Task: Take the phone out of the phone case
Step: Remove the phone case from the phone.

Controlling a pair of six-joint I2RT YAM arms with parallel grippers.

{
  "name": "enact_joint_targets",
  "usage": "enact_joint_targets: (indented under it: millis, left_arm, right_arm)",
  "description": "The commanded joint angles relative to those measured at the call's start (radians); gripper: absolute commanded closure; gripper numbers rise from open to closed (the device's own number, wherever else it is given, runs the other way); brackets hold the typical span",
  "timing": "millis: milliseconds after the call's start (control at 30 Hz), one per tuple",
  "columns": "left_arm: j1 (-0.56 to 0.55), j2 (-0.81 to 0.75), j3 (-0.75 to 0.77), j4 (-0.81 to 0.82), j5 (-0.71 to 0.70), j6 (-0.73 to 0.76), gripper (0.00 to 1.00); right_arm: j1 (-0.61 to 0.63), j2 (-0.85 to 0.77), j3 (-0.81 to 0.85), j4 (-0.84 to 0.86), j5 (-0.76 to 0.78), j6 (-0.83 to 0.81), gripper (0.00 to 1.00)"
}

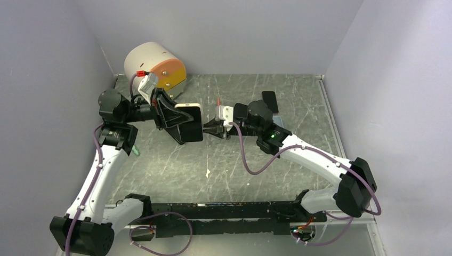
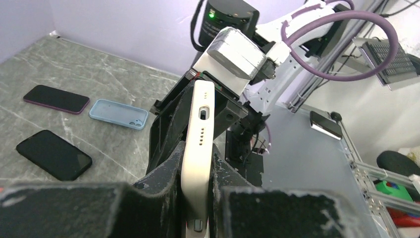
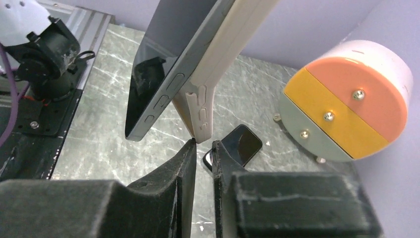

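While the cream phone case point(image 2: 198, 144) is clamped on edge by the left gripper point(image 2: 197, 188) above the table point(image 1: 160, 160), its charging-port end is turned toward that wrist's camera. Along the buttoned long edge, the phone point(image 3: 153, 84) is parted from the case corner, which is met by the right gripper point(image 3: 202, 148). Whether that corner is pinched cannot be told. Two bare phones point(image 2: 53, 153) and a blue case point(image 2: 119, 113) are seen lying well apart.

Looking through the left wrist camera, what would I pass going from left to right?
Black phone, with a purple-edged phone right behind it → light blue phone case → cream-cased phone held in the left pincer → right arm → aluminium frame rail.
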Motion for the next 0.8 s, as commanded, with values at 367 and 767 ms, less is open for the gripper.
enact_joint_targets:
  millis: [367,767]
  left_arm:
    - [-0.032,-0.155,-0.119,-0.236,-0.741,-0.023,0.97]
    - [-0.032,-0.223,-0.271,-0.034,-1.009,-0.22,0.98]
  right_arm:
    - [-0.072,-0.092,-0.06,0.124,0.198,0.385,0.53]
    - [-0.111,-0.126,-0.065,0.1,0.244,0.976,0.37]
